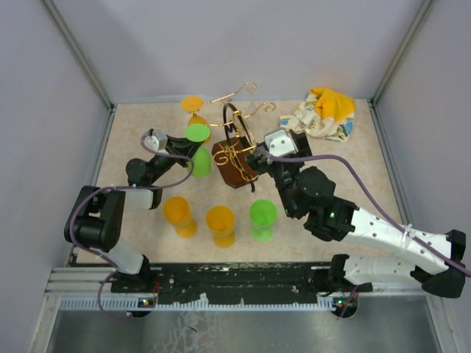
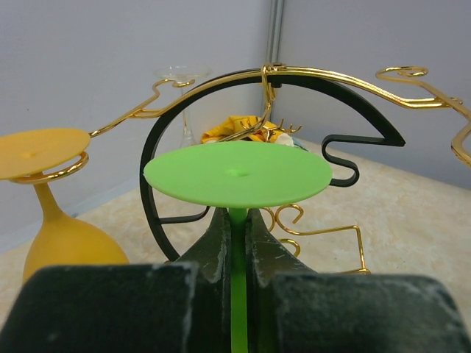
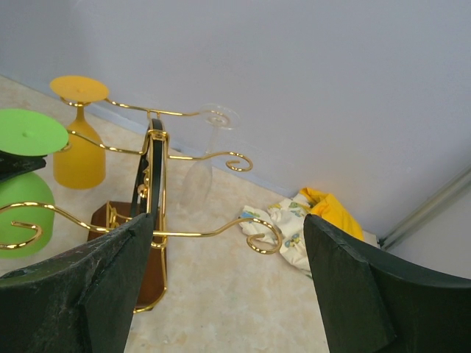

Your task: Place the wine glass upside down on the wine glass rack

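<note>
With one orange glass [image 2: 62,246] hanging on the rack [image 1: 234,168] beyond them, the left jaws pinch the stem of the upturned green wine glass [image 2: 237,173], its foot just above them and seemingly not yet hooked; the right jaws stand spread, empty, facing the rack.

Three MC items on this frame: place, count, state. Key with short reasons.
1. The crumpled yellow-and-white cloth lies at the table's: A far right corner; B near left corner; C centre.
2. Plastic wine glasses standing loose on the table: A one; B three; C five.
3. The left gripper is: A open; B shut on the upside-down green plastic wine glass's stem; C shut on the cloth.
Key: 1 A, top view shows it there. 2 B, two orange, one green. 3 B, fingers clamp the stem.
</note>
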Motion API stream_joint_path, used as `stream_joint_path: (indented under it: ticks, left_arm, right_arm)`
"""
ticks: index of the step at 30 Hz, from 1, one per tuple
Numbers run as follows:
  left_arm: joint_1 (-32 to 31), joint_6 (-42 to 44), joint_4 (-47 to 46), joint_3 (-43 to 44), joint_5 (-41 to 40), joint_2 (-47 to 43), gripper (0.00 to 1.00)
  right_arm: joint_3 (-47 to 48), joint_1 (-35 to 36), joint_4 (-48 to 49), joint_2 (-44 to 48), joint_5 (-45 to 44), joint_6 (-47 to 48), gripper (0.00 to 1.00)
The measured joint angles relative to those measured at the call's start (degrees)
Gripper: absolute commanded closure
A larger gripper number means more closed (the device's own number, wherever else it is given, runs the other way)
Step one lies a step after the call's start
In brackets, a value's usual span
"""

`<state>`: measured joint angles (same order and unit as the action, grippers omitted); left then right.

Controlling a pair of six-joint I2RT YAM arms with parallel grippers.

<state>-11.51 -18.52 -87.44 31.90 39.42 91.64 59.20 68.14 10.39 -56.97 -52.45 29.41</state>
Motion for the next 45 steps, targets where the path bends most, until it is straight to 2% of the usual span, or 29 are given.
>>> stream_joint_path:
  ticks: [9,35,45]
  left_arm:
    - [-2.0,-1.4,0.0,4.2,0.4,4.3,1.0]
    - [-4.3,-2.7,-0.1,1.9,2.3,1.7,1.0]
    - [-7.1,-2.9,0.0,5.8,5.0,4.5,1.0]
  right_arm:
    - [-0.8,0.0,0.4,0.0,-0.5,1.0,0.16]
    - [-0.8,-0.8,0.2,-0.9,-0.8,1.0,0.15]
    - [-1.2,-1.3,-0.6,-0.9,-0.9,0.5,0.15]
